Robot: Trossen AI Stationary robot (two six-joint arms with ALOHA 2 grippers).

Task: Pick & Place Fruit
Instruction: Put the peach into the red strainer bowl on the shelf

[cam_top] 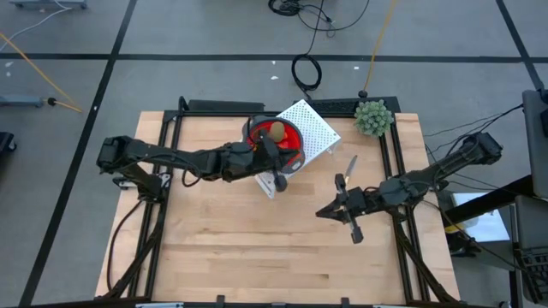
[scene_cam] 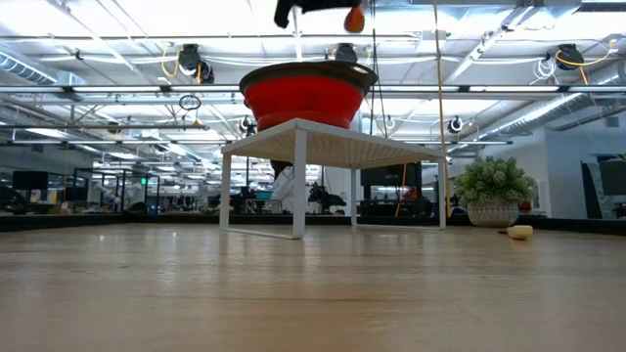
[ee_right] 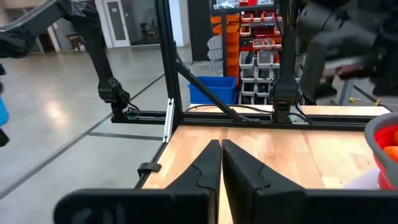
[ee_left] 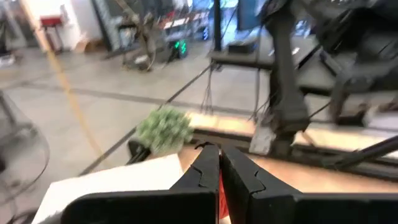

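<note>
Your lower table point(cam_top: 257, 248) lies open; upper centre, the white stand point(cam_top: 310, 128) and red bowl point(cam_top: 287, 137), and at the upper right corner the plant point(cam_top: 374, 117), block passage.

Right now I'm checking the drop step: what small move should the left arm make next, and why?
Probably open the left pincer: it appears shut on an orange fruit piece above the red bowl on the white rack, so releasing should drop it in.

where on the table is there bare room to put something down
The whole near half of the wooden table is bare, as is the far left corner. Crowded: the far middle with the red bowl on its white rack, and beside the right claw.
</note>
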